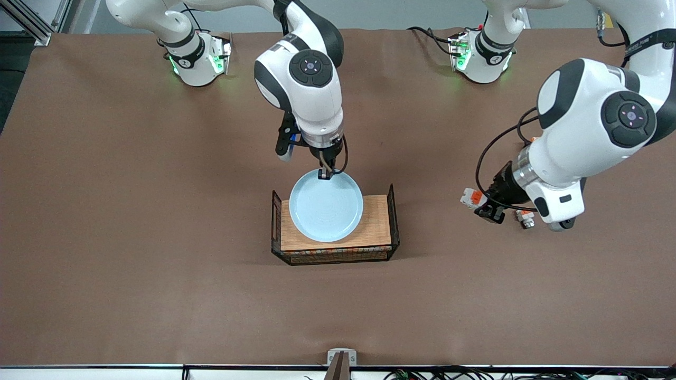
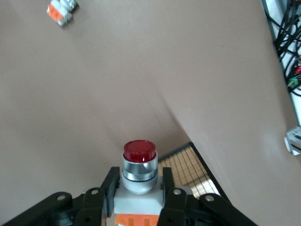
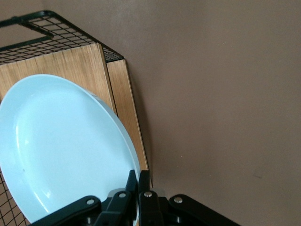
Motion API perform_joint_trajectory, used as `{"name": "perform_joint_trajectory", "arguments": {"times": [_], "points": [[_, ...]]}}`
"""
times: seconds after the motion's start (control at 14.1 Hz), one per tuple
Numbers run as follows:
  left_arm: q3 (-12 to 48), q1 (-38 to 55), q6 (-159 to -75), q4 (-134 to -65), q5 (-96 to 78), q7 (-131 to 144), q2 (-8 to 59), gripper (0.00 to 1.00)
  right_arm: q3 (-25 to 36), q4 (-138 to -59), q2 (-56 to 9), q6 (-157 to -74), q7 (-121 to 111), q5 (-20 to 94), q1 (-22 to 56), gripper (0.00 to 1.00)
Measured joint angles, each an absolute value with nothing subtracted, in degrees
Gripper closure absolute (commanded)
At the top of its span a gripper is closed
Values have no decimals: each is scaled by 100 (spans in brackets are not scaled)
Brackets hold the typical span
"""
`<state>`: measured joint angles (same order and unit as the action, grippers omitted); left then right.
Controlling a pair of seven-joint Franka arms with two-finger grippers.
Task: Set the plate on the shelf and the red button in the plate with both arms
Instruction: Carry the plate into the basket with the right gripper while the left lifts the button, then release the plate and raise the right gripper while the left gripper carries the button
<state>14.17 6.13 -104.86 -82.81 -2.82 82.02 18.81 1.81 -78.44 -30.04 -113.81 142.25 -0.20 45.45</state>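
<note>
Though hidden frontally, red button (image 2: 139,151) wrist-visible

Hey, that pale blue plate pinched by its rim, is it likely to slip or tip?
The plate looks glossy and stiff, so probably slippery. The right gripper pinches only its rim edge, so it may pivot. It hangs tilted over the wooden tray, apparently light.

Honestly I couldn't read anything from my end. There was some light lettering on a dark strap on the left arm (image 1: 647,39), but it was too small for me to make out, and nothing else carried any label, brand, number or sign.
</note>
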Motion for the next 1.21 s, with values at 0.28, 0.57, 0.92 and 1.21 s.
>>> {"name": "perform_joint_trajectory", "arguments": {"times": [0.28, 0.57, 0.92, 1.21], "points": [[1549, 742, -10486, -8191, -282, 8676, 1918, 66, 190, -7833, -3173, -11618, 14463, -205, 4550, 99], [1555, 866, -10520, -8159, -282, 8729, 2019, 66, 193, -7785, -3374, -11711, 14532, -265, 4613, 95], [1559, 1044, -10820, -8111, -282, 9096, 2109, 66, 195, -7605, -3528, -11712, 14560, -489, 4669, 51], [1561, 1202, -11135, -8108, -282, 9399, 2164, 65, 195, -7456, -3641, -11712, 14553, -691, 4693, 24]]}}
